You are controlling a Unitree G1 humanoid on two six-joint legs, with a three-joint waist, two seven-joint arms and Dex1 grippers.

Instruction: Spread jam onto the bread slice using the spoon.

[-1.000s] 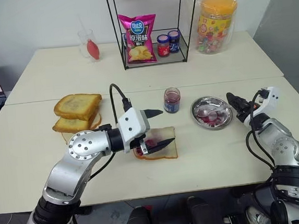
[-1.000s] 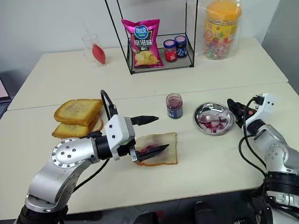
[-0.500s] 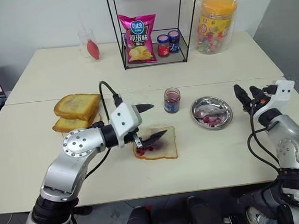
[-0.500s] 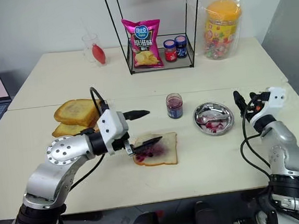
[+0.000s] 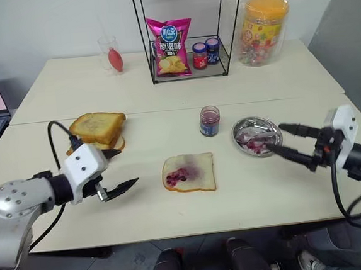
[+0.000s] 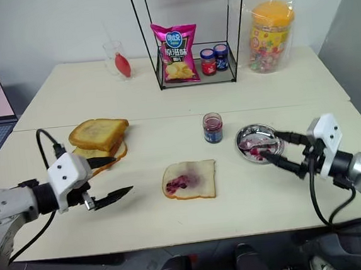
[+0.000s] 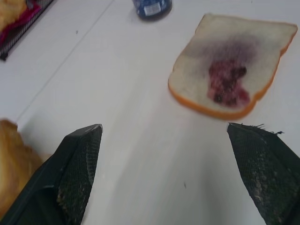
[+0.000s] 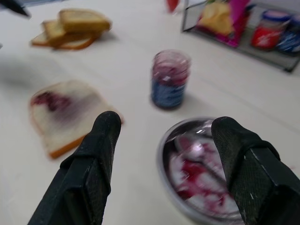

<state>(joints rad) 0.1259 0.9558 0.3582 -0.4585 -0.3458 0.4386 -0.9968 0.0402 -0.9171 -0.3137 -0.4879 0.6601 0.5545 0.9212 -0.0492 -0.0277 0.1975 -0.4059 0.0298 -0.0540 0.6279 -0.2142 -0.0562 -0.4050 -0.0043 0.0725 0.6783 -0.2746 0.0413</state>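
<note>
Centrally, on the pale cream table point(image 5: 175, 224), lies the soft white bread slice point(image 5: 189, 173) with its thin tan crust, flat, carrying a dark purple-red smear of jam at its middle. Behind it and slightly to the right stands the small clear glass jar of jam point(image 5: 209, 120), upright and without a lid. Right of the jar sits the round shiny steel dish point(image 5: 256, 136), smeared with red; the slim silver spoon point(image 5: 256, 134) rests inside it. The left gripper point(image 5: 115, 171) hovers well to the left of the bread slice, its two black fingers spread wide and empty, just in front of the stacked golden-brown toasted slices point(image 5: 96, 130). The right gripper point(image 5: 281, 141) is at the dish's right edge, its fingers apart and grasping nothing, one fingertip over the rim. On the far table a black wire rack point(image 5: 187, 65) holds a magenta crisp bag point(image 5: 169, 46) and two small labelled jars point(image 5: 205, 52).
</note>
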